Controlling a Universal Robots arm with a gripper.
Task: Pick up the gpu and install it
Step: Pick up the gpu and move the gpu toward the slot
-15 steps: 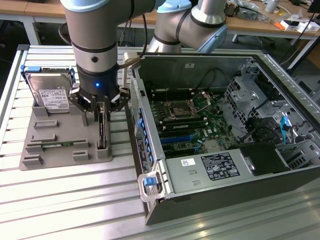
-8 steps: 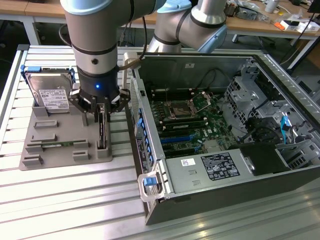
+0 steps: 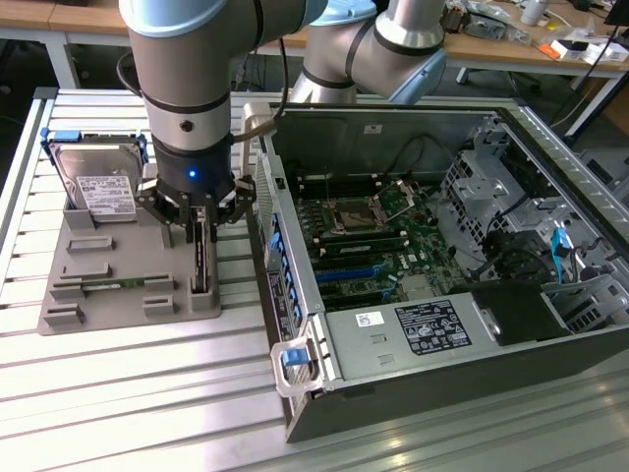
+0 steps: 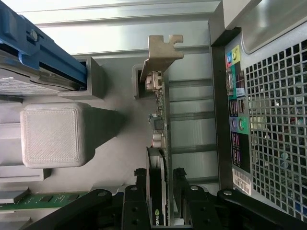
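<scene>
On a ribbed aluminium table (image 3: 118, 393), a grey robot arm (image 3: 187, 88) points straight down, left of centre in the exterior view. Its black gripper (image 3: 201, 224), jaws apart, straddles the slim black-and-green gpu (image 3: 200, 261) standing edgewise in a grey plastic holder (image 3: 113, 264).

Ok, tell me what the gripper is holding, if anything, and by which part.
Nothing is held. The open gripper straddles the black end of the gpu, which stands on edge in the grey holder.

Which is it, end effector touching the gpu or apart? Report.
Cannot tell. Wrist view: end effector straddles the gpu, neither contact nor gap plain.
</scene>
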